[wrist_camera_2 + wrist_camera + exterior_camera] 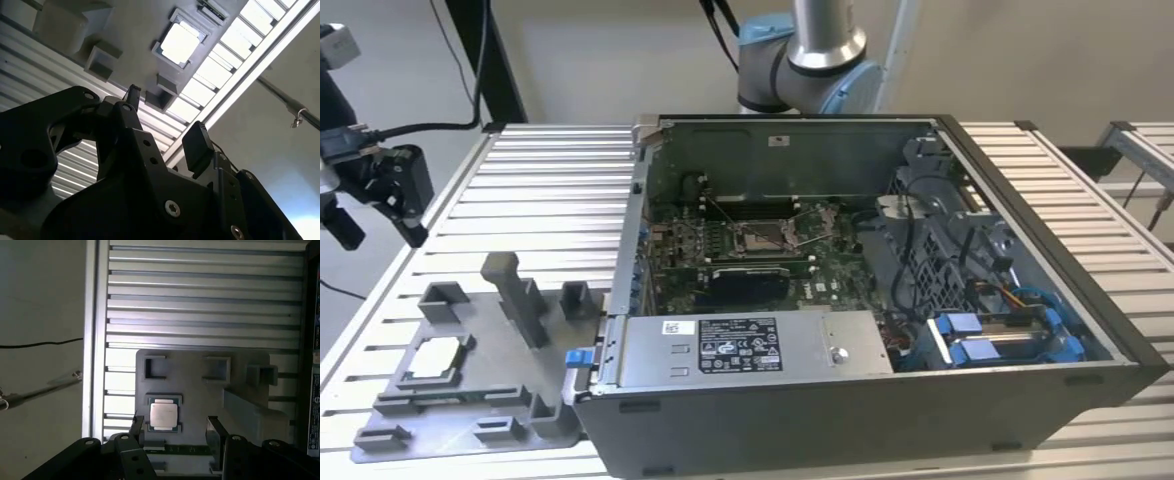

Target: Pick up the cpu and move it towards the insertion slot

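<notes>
Cpu [163,414]: flat, silvery face up, in its square seat on the grey tray [200,390]. The tray is on the slatted table [200,300], just beside the open computer case [854,400]. Gripper [174,427] hangs above the chip, fingers apart, nothing between them, no contact. Insertion slot [761,237] is well apart, inside the case. You look to be at the approach, pick not yet made. A grasp calls for a straight descent, with the fingers straddling the chip's edges and clear of the seat's raised rim.
</notes>
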